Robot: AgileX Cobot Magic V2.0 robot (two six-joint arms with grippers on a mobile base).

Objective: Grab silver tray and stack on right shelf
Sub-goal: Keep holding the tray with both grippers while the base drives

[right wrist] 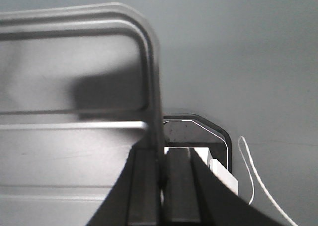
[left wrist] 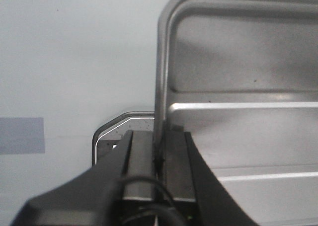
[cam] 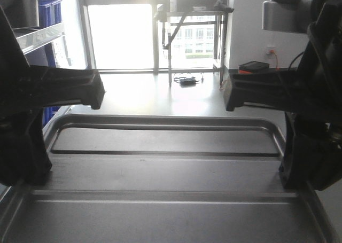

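Observation:
The silver tray [cam: 165,173], shallow with two long raised ridges across its floor, fills the lower front view and hangs level between my two arms. My left gripper [cam: 29,165] is shut on its left rim. In the left wrist view the fingers [left wrist: 159,136] pinch the thin rim with the tray floor [left wrist: 238,136] to their right. My right gripper [cam: 299,168] is shut on the right rim. The right wrist view shows that gripper [right wrist: 161,154] clamped on the rim, with the tray [right wrist: 74,151] stretching left. The right shelf is out of view.
Beyond the tray is bright floor before tall windows, with a metal table [cam: 195,13] at the back. A black-and-orange device [cam: 254,67] and a cabled adapter [cam: 187,81] lie on the floor. A rack with blue bins [cam: 48,13] stands left. A white cable [right wrist: 253,171] lies below.

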